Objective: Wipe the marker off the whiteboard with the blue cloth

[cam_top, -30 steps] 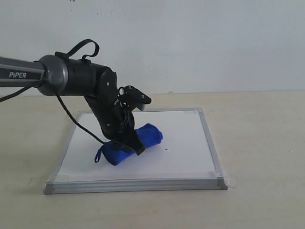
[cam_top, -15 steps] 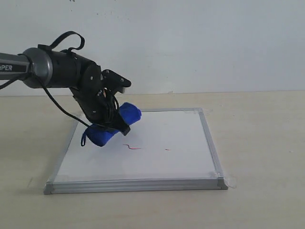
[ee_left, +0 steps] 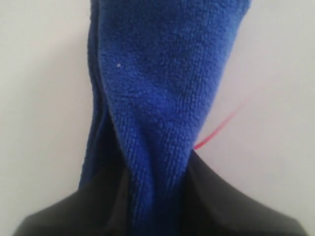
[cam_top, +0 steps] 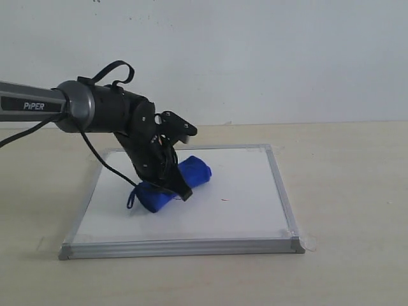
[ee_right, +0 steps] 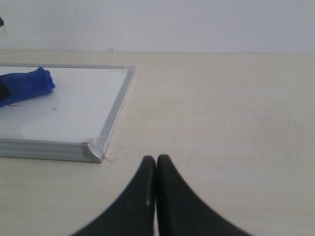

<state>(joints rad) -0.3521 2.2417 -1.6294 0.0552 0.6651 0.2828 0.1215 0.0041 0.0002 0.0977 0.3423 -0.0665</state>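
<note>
A pale table [cam_top: 344,191] runs back to a plain white wall, and the whiteboard [cam_top: 245,182] lies flat on it in its silver frame. The left gripper [cam_top: 173,186] is clamped around the middle of the blue cloth [cam_top: 194,171], which rests on the board toward 9 o'clock of its centre, and a short red dash of the marker [cam_top: 224,200] shows at about 4 o'clock from the cloth. The right gripper [ee_right: 156,164] hangs over the table beyond a taped corner of the board, jaws pressed together on nothing.
</note>
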